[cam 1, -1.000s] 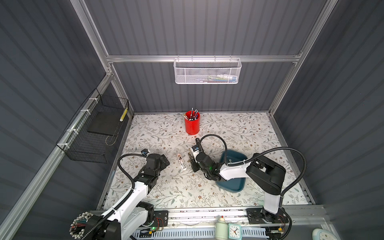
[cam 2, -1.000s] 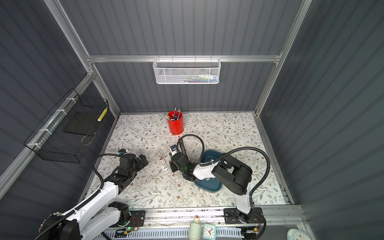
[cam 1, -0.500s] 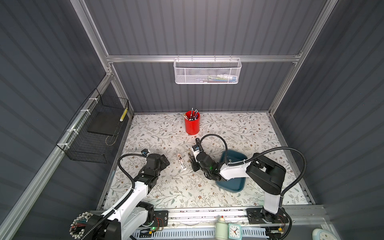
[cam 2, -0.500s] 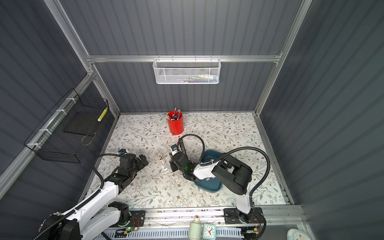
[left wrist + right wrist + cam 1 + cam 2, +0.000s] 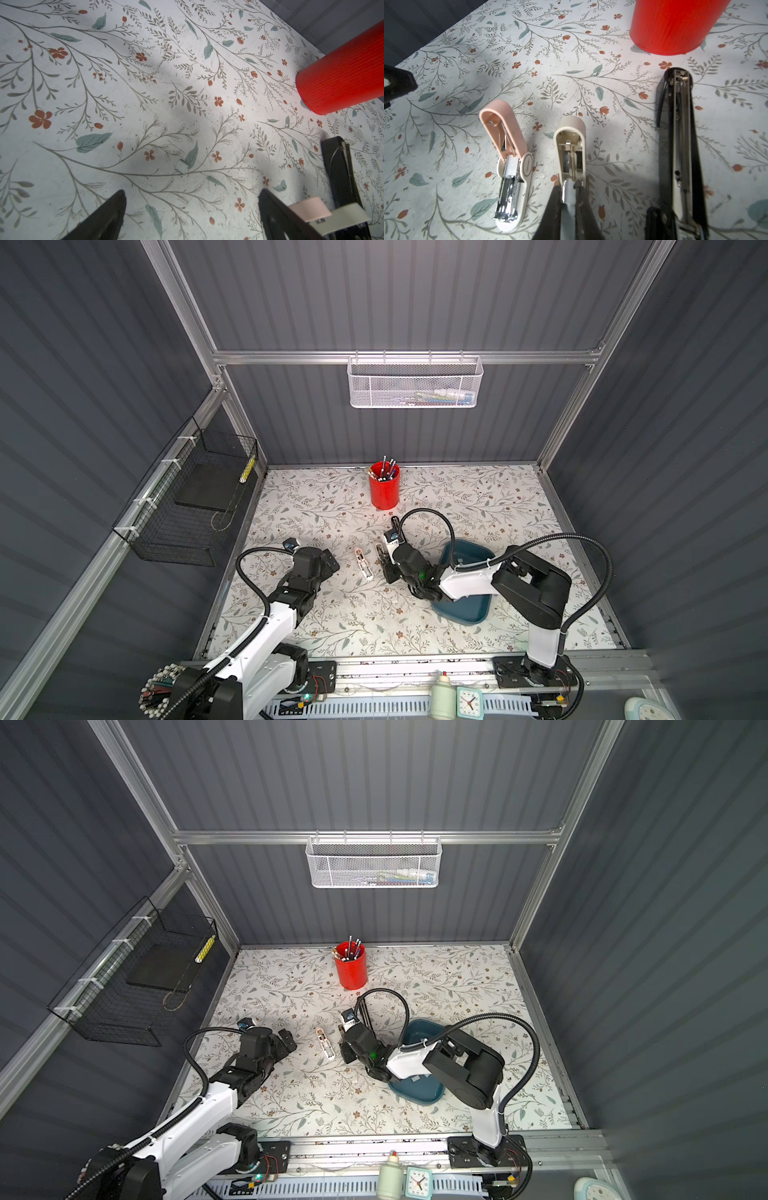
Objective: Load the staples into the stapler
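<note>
Where it shows most clearly, in the left wrist view, one loose strip of the staples [image 5: 181,166] is a small, flat, pale grey rectangle. It lies on the flowered table [image 5: 104,99], touching the tip of a printed green leaf. The left gripper [image 5: 192,194] hangs over the table with its black fingers [image 5: 110,212] spread wide. The strip lies ahead of the gap between them, clear of both and untouched.

In the right wrist view the same strip [image 5: 464,110] sits just beside the thrown-back lid of the pink stapler [image 5: 508,145], between that stapler and a left gripper finger at the frame's edge.

The right gripper [image 5: 568,186] has its fingers pressed almost together, pinching a narrow grey strip [image 5: 568,199] at the hinge end of the cream stapler [image 5: 571,133]. That stapler lies open with its lid folded back. I cannot tell whether the pinched piece is a row of staples or the stapler's own metal channel.

The pink stapler lies open too, its chrome channel bare. On the cream stapler's other side a long black stapler [image 5: 677,135] lies open as well. A red cup [image 5: 670,25] stands beyond all three.

In a top view a blue tray [image 5: 469,608] lies under the right arm. A few pale bits show inside it, too small to make out.
</note>
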Motion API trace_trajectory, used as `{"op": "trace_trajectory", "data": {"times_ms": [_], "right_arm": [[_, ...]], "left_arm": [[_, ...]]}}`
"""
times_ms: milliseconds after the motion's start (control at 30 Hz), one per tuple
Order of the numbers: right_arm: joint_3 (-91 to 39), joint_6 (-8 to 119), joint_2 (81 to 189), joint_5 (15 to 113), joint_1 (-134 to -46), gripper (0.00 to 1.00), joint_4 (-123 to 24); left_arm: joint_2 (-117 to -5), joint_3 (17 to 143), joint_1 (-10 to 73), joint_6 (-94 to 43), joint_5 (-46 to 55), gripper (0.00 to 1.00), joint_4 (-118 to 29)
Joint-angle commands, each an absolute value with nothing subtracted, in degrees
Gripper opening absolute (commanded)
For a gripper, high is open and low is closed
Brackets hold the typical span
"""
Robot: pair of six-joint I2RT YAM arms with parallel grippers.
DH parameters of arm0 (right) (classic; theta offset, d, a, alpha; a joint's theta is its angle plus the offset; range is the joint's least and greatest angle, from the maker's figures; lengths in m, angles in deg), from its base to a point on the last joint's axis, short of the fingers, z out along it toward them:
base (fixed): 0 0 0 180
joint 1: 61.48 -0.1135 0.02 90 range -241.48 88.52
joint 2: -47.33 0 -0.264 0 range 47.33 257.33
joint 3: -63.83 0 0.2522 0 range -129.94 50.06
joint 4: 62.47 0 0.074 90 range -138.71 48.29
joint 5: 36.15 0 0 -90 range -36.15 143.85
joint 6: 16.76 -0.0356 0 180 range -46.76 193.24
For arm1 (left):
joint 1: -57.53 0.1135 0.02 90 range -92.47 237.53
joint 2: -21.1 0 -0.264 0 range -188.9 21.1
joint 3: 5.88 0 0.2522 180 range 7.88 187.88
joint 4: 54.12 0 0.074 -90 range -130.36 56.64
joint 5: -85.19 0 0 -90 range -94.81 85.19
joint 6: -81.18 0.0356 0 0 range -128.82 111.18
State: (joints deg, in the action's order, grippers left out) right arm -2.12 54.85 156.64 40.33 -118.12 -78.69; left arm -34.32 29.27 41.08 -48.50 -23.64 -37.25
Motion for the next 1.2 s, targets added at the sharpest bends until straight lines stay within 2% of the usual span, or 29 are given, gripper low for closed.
{"op": "trace_trajectory", "data": {"times_ms": [0, 467, 833, 1000, 1167], "right_arm": [[-3.19, 55.05, 158.56, 40.47, -117.9, 0.06, -78.59], [-3.73, 55.15, 159.41, 40.32, -117.6, 0.06, -78.33], [-0.73, 56.71, 155.66, 44.74, -117.64, 0.06, -82.02], [-0.65, 56.96, 154.0, 45.42, -117.64, 0.1, -80.77], [-0.62, 59.15, 150.48, 50.54, -118.14, 0.25, -76.98]], "left_arm": [[-34.62, 30.73, 41.18, -48.74, -23.8, 1.0, -37.9], [-35.11, 30.82, 41.18, -48.67, -23.79, 1.0, -38.08], [-35.24, 30.83, 41.18, -48.73, -23.74, 1.0, -38.2], [-35.03, 30.91, 41.18, -48.65, -23.99, 1.0, -38.08], [-34.24, 30.91, 41.18, -48.62, -24.23, 1.0, -37.51]]}}
